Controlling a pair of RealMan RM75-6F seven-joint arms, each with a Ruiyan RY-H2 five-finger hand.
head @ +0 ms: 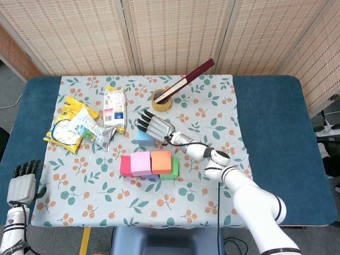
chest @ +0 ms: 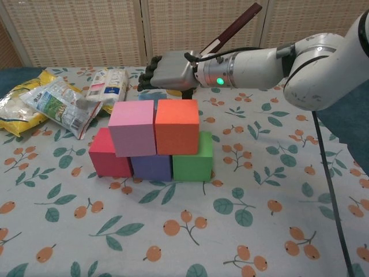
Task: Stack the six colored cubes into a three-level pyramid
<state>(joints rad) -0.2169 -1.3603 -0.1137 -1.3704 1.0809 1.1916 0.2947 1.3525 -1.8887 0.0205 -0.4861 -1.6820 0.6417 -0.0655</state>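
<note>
I have my right hand (head: 155, 126) spread above the light blue foam cube (head: 143, 135), behind the stacked pink cube (head: 141, 162) and orange cube (head: 161, 161).

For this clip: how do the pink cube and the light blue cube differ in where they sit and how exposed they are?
The pink cube sits on the second level, on lower cubes, beside the orange cube; the light blue cube sits alone on the tablecloth behind the stack. The pink cube is fully exposed; the right hand hangs over the light blue cube, partly hiding it. Both look similar in size.
</note>
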